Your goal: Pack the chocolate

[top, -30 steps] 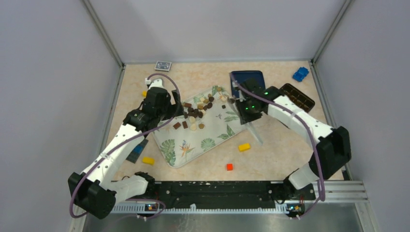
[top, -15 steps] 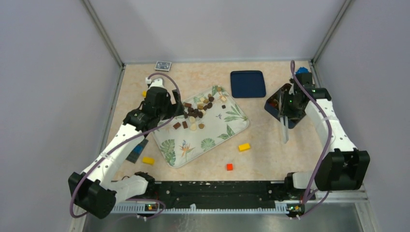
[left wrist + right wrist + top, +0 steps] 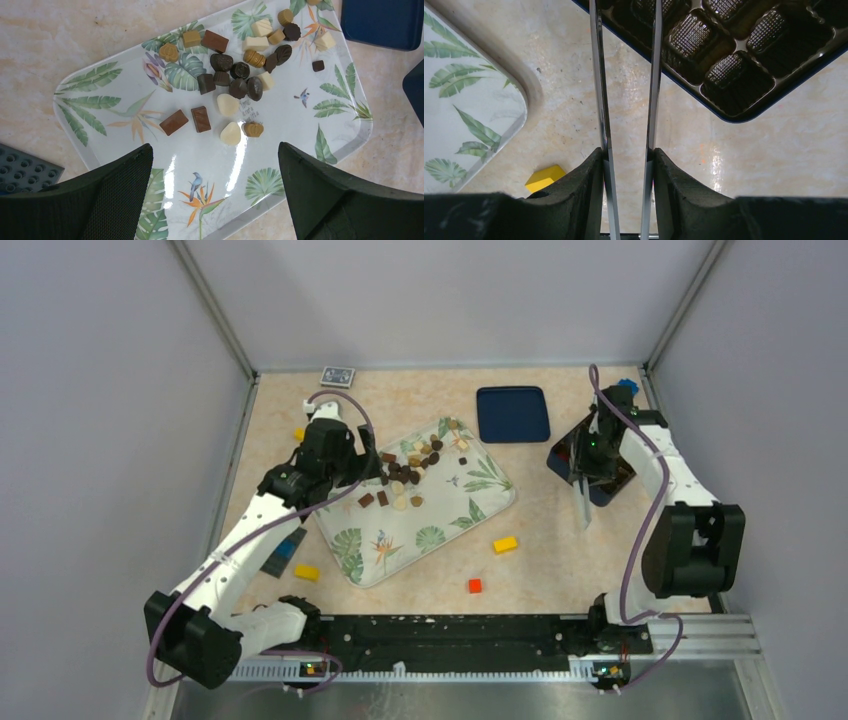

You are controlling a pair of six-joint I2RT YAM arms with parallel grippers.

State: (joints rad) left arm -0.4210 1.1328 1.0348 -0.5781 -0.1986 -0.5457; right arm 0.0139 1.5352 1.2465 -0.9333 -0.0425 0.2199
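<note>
A: Packing is barely started, it seems: the leaf tray [image 3: 440, 510] is loaded, and the box [image 3: 744, 70] cups seen are bare.
B: The left gripper [image 3: 212, 150] is held wide, empty; tongs [image 3: 600, 110] are pinched by the right gripper [image 3: 628, 155]; the chocolate [image 3: 239, 87] is left on the tray.

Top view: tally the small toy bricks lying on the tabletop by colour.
yellow bricks: 3
red brick: 1
blue brick: 1, partly hidden at the far right corner
Total: 5
</note>
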